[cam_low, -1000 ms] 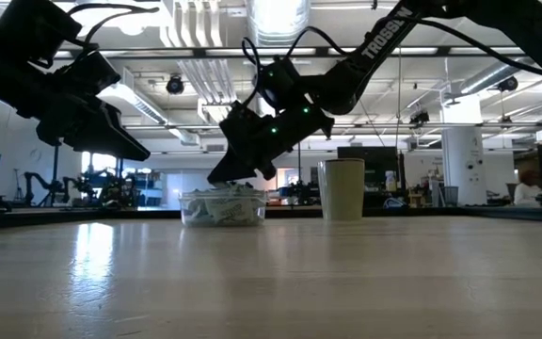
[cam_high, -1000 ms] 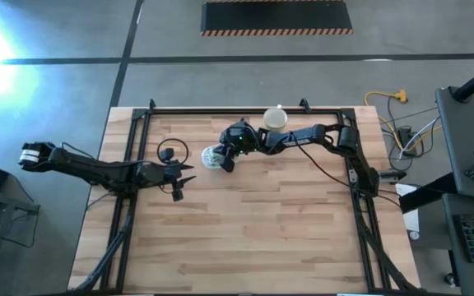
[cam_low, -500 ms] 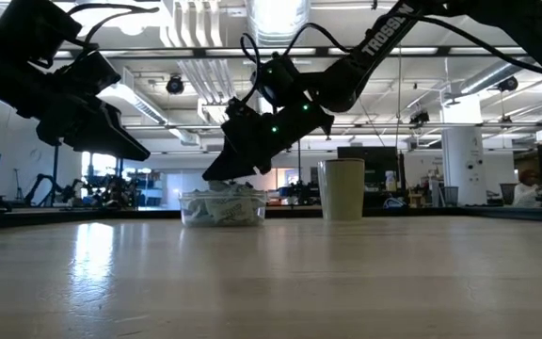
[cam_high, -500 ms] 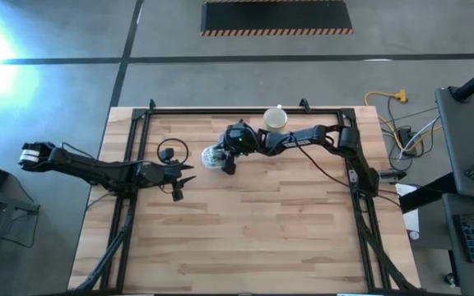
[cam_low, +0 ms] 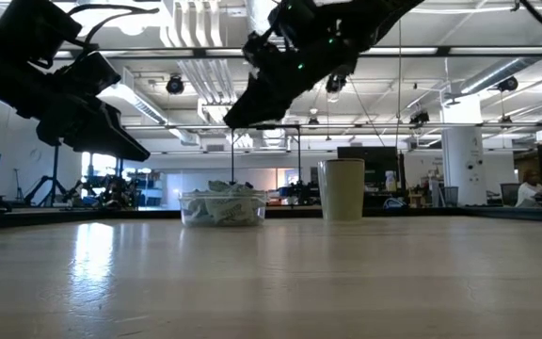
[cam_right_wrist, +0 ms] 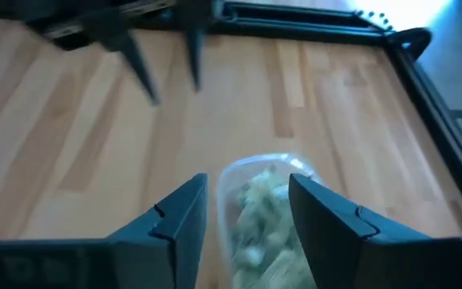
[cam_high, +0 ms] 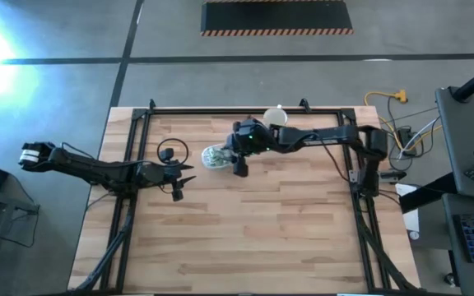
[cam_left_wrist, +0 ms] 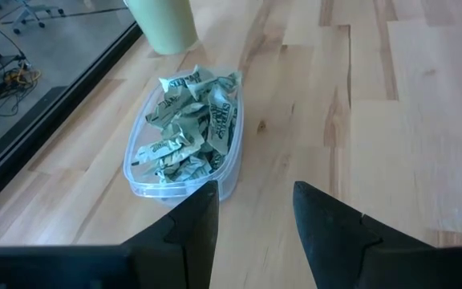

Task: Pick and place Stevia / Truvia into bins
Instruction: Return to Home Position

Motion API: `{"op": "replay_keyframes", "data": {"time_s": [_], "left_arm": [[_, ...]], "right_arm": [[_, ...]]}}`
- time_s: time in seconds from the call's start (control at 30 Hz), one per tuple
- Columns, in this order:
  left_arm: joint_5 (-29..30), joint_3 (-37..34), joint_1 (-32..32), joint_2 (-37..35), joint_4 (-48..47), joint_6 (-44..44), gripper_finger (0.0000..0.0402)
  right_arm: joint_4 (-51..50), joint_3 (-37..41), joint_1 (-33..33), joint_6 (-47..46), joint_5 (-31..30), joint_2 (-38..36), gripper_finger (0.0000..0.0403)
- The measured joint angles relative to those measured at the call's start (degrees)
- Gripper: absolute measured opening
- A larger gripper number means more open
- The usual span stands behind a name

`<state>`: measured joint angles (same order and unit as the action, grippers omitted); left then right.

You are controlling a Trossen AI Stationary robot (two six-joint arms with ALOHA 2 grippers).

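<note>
High view has the clear tub [cam_high: 213,155] just above the middle of the frame on the table [cam_high: 245,238], and it's stuffed with green-and-white Stevia packets [cam_left_wrist: 187,128]. Up and to the right of it sits the beige cup [cam_high: 275,119]. Right beside the tub hangs the right claw [cam_high: 239,167], way up off the table in the low view, fingers partly open with nothing in them. Further left hovers the left claw [cam_high: 183,181], also partly open and empty.
</note>
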<state>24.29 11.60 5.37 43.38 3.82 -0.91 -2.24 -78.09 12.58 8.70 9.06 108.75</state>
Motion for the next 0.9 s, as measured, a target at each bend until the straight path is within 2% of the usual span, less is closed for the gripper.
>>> {"op": "replay_keyframes", "data": {"time_s": [0.2,0.33,0.63,0.9], "left_arm": [[-0.01,-0.01,0.00,-0.17,1.49,-0.01,0.0146],[0.02,-0.04,0.00,-0.69,6.04,0.05,0.0146],[0.01,3.43,0.00,-2.82,7.73,-0.05,0.0146],[0.04,3.95,0.00,-8.90,7.77,10.37,0.0146]], "right_arm": [[-3.60,5.63,-1.33,1.65,0.12,-8.86,0.0154],[-4.83,11.02,-2.30,1.69,0.07,-15.81,0.0148],[-4.46,27.23,-3.23,1.00,0.00,-37.35,0.0148],[7.43,44.74,-3.24,0.58,-0.02,-58.39,0.0141]]}}
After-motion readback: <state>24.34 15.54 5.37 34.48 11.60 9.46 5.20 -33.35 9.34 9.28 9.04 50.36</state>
